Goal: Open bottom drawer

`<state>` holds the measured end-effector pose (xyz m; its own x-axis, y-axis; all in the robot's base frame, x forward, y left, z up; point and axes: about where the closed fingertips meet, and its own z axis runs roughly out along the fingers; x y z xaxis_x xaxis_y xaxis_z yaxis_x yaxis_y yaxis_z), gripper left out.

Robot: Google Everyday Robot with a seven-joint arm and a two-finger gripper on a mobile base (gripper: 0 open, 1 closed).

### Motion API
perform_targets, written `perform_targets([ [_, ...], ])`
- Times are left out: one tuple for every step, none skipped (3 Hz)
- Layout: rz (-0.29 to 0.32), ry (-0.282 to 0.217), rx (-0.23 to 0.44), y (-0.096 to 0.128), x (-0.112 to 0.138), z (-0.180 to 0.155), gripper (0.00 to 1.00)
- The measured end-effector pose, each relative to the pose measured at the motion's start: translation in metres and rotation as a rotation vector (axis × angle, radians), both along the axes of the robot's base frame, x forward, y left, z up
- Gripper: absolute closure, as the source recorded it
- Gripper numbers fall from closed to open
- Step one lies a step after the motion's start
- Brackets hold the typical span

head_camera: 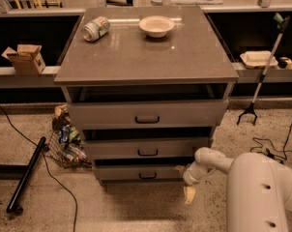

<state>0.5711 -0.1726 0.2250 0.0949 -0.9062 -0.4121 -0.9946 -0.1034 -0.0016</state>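
The bottom drawer (136,173) is the lowest of three grey drawer fronts in the cabinet, with a small black loop handle (147,176) at its centre. A dark gap shows above its front, and its interior is hidden. My gripper (189,193) hangs low at the drawer's right end, pointing down toward the floor, to the right of the handle and apart from it. My white arm (211,161) reaches in from the lower right.
The middle drawer (147,149) and top drawer (147,115) sit above. A can (95,28) and a bowl (156,25) are on the cabinet top. A bag of litter (66,139) and a black pole (26,175) lie at the left, and a grabber tool (262,76) leans at the right.
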Motion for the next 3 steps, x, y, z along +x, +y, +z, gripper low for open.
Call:
perform_targets([
  [-0.003, -0.033, 0.036, -0.005, 0.016, -0.031, 0.0],
  [-0.013, -0.079, 0.064, -0.009, 0.03, -0.041, 0.0],
  [-0.013, -0.079, 0.064, -0.009, 0.03, -0.041, 0.0],
])
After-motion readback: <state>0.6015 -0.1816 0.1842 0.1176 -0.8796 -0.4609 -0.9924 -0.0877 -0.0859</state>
